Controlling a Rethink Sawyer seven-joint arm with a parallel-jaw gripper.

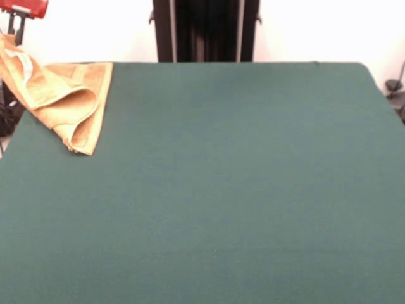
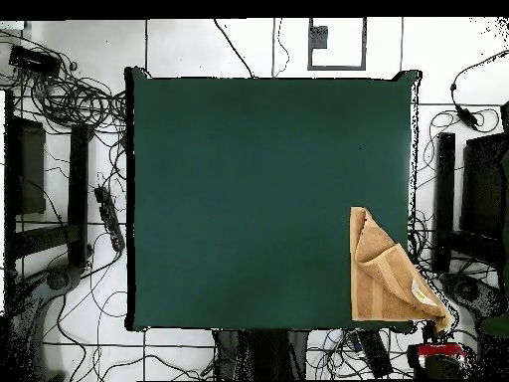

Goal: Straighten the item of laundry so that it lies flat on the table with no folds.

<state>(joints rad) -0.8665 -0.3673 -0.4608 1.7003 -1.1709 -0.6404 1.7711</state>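
Towel (image 1: 66,101) sits folded at one corner of the table (image 1: 221,190); from the front you see it at the far left, one end lifted and trailing past the table's edge toward the gripper (image 1: 19,25). From overhead, it (image 2: 383,274) hugs the lower-right corner, overhanging the right edge. You have the whole rest of the green top open for moving. Only a red and black piece of the gripper shows at the frame's corner, so you cannot tell whether it grips the cloth.

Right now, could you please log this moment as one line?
towel: folded, lifted off table corner | pincer: at towel's raised end, grip unclear | flattening: not done
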